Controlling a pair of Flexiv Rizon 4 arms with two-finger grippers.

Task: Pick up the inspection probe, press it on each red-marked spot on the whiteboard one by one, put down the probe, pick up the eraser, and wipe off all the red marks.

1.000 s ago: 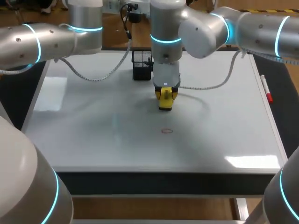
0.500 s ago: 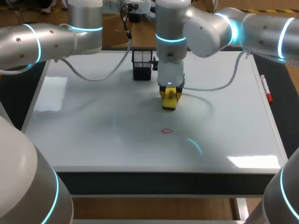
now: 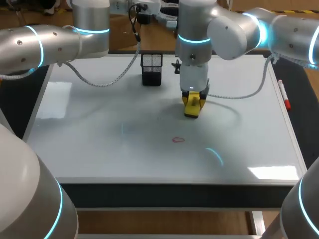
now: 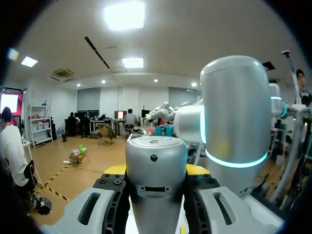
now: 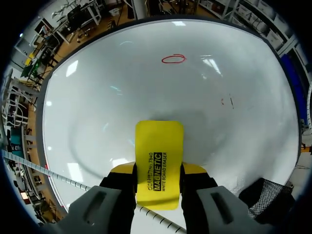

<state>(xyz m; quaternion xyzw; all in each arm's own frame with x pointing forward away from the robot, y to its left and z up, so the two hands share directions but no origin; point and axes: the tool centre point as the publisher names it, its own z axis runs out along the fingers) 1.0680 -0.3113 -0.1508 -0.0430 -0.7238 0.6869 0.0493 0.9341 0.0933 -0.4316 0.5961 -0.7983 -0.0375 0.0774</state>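
Right hand grips eraser; speck ahead, perhaps red.

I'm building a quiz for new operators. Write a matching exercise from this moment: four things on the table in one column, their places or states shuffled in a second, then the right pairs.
Things
1. eraser
2. red mark
3. mesh holder
4. marker pen

Places or states
A. lying off the whiteboard, beside its right edge
B. drawn on the whiteboard, nearer the front edge than the eraser
C. clamped in the right arm's jaws
D. standing near the whiteboard's back edge

Pairs: 1-C, 2-B, 3-D, 4-A
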